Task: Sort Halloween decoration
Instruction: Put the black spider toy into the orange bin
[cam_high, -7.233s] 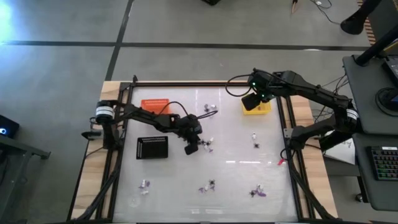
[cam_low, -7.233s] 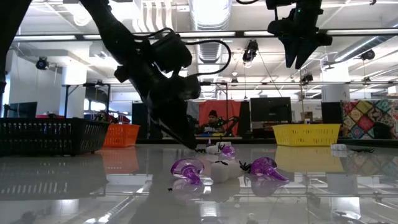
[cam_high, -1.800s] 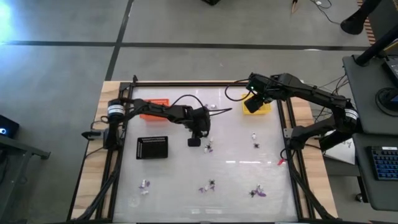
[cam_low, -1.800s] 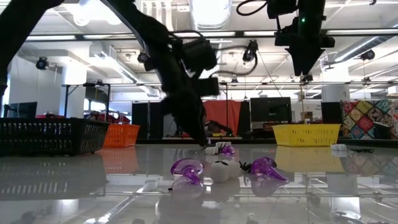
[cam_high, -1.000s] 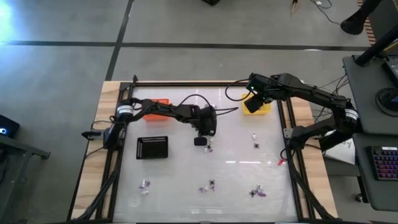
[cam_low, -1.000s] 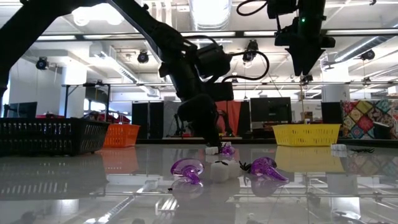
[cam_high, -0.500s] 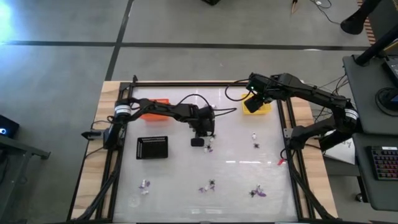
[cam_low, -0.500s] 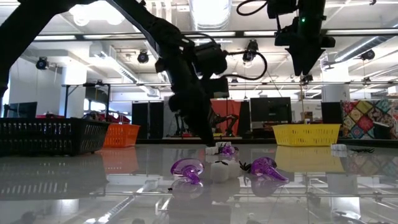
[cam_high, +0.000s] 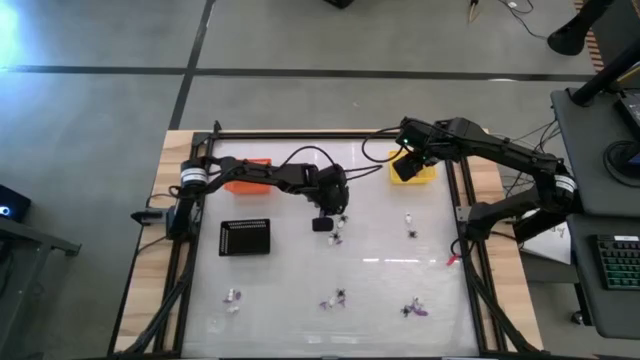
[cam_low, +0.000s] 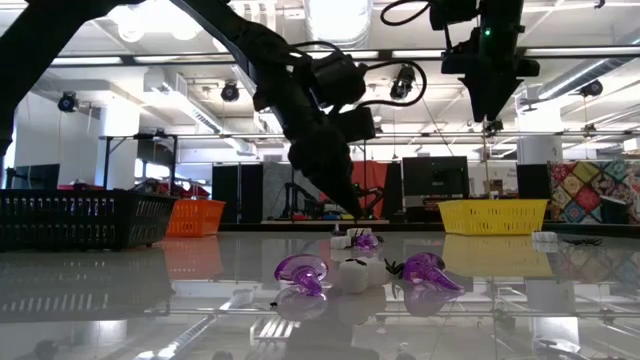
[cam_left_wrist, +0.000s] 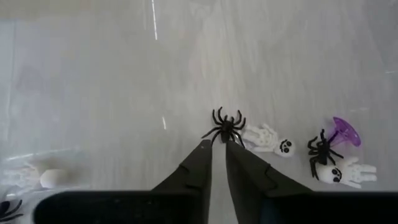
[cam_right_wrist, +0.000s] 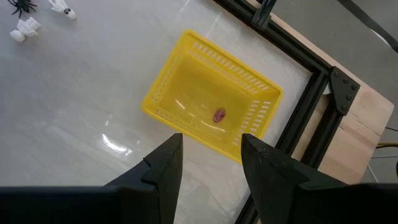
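Left gripper (cam_left_wrist: 217, 146), fingers narrowly parted, tips just at a black spider (cam_left_wrist: 227, 126) lying on the table (cam_high: 390, 290). Right gripper (cam_right_wrist: 210, 146), fingers released, hovers above the yellow tray (cam_right_wrist: 211, 118).

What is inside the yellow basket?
The yellow basket holds one tiny reddish-brown trinket on its floor. The right claw hangs open above it, covering a bit of the near rim.
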